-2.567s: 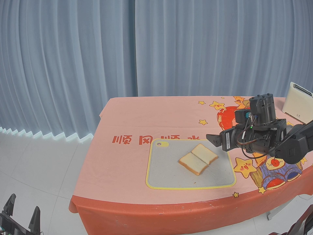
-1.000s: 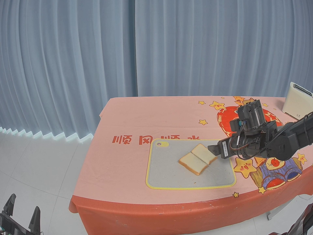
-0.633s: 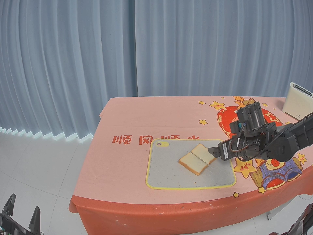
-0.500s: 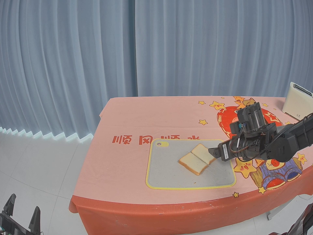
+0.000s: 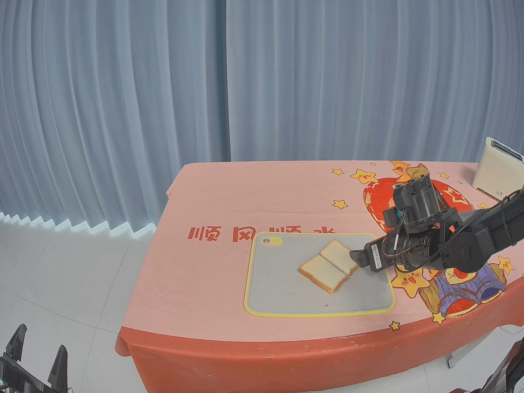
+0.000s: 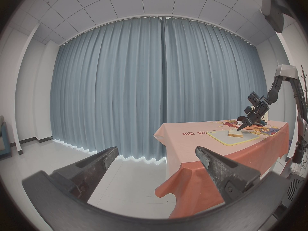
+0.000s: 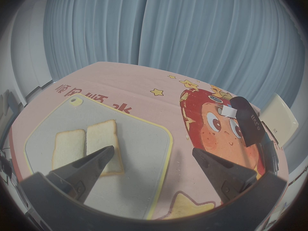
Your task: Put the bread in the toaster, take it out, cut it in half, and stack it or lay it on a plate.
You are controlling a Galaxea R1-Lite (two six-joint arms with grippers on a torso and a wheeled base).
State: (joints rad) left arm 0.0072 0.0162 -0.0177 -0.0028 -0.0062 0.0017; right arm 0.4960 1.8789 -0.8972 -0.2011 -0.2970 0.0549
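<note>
Two bread halves lie side by side on the grey, yellow-rimmed cutting board point(image 5: 273, 290): the nearer half point(image 5: 323, 273) point(image 7: 68, 148) and the farther half point(image 5: 339, 256) point(image 7: 102, 141). My right gripper point(image 5: 361, 258) point(image 7: 152, 159) hovers low at the farther half's right edge, open, with one finger point(image 7: 93, 164) over that half's corner and the other over the tablecloth. Nothing is held. The white toaster point(image 5: 499, 170) point(image 7: 278, 119) stands at the table's far right. My left gripper point(image 5: 35, 356) point(image 6: 157, 158) hangs open well off the table's left side, above the floor.
A dark-bladed knife point(image 7: 248, 121) lies on the cartoon-printed cloth between the board and the toaster. The pink-orange table point(image 5: 218, 203) ends at a curtain behind; its left and back parts are bare cloth. White floor lies to the left.
My right gripper came down and moved left from above the cloth to the farther bread half's edge, staying open. The bread and the left arm have not moved.
</note>
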